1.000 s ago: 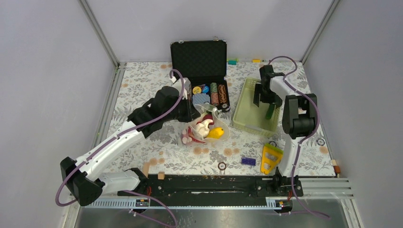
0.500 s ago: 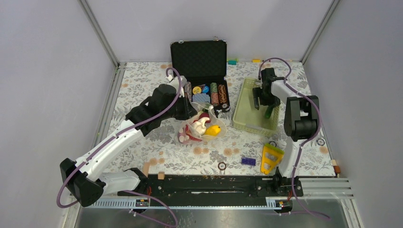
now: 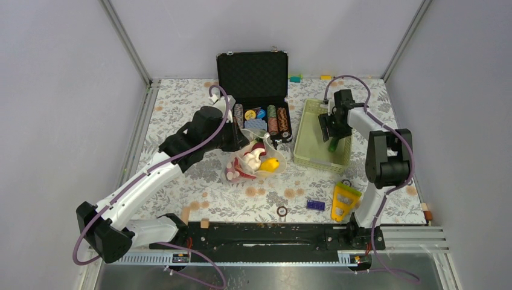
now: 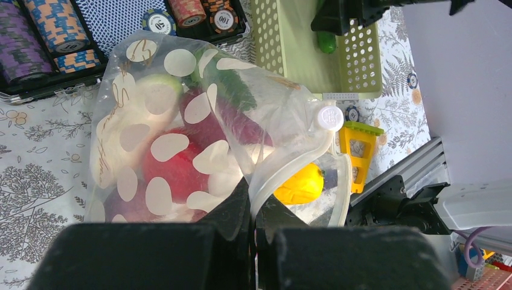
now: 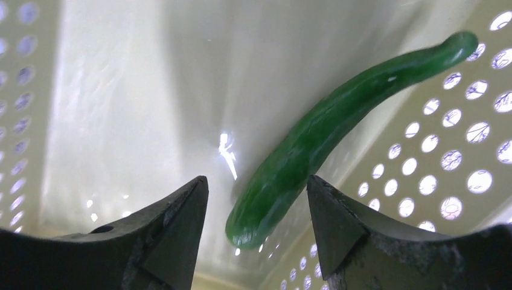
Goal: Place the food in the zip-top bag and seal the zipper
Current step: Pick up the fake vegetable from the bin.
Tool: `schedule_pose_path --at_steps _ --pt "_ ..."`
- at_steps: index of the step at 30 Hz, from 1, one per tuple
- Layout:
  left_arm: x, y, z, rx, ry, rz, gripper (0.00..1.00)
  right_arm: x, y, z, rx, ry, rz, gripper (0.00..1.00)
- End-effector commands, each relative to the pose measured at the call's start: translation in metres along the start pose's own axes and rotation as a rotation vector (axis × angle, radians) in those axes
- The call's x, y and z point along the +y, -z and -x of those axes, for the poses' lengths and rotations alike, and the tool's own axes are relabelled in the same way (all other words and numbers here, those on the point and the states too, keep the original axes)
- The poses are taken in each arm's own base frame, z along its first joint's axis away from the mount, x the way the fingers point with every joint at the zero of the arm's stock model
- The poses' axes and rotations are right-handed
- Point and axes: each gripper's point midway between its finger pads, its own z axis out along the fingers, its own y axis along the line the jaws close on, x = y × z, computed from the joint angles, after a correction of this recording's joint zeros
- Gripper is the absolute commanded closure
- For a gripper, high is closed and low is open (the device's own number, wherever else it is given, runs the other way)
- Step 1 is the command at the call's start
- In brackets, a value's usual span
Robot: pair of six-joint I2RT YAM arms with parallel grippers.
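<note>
The right wrist view alone shows the right claw (image 5: 256,184) open around the green cucumber (image 5: 338,121), while the left claw (image 4: 252,208) pinches the bag (image 4: 181,109) shut-tight

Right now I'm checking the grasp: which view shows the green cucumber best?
The right wrist view: the cucumber fills it, lying between the jaws. Top external shows a small sliver; left wrist only a green bit.

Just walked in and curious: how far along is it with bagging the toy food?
Most of it looks packed: red, white, purple and yellow pieces sit inside the bag, which the left gripper pinches by its rim. In hand: the right gripper straddles a green cucumber in the basket, jaws open, not gripping. Left: lift it, drop it in, press the zipper shut.
</note>
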Motion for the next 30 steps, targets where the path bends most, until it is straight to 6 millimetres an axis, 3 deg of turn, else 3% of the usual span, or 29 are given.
schedule_pose_path --at_steps 1,4,9,21,23,26,30 --pt "-0.014 0.004 0.028 -0.081 -0.016 -0.052 1.0 0.02 0.041 0.028 -0.193 0.061 0.102 0.31" --pt "-0.015 0.004 0.028 -0.079 -0.015 -0.06 1.0 0.013 0.042 0.026 -0.195 0.048 0.055 0.29" --pt "-0.013 0.004 0.029 -0.084 -0.013 -0.056 1.0 -0.006 0.026 0.008 -0.055 -0.012 -0.057 0.29" --pt "-0.006 0.001 0.029 -0.079 -0.001 -0.038 1.0 -0.012 -0.008 -0.029 0.199 -0.095 -0.122 0.31" --pt "-0.006 0.001 0.029 -0.079 -0.002 -0.038 1.0 -0.009 -0.013 -0.031 0.213 -0.097 -0.108 0.38" --pt "-0.005 0.002 0.03 -0.08 0.002 -0.034 1.0 -0.005 -0.015 -0.03 0.21 -0.111 -0.085 0.59" --pt "-0.005 0.0 0.03 -0.077 0.006 -0.036 1.0 -0.009 -0.004 -0.025 0.178 -0.13 -0.111 0.77"
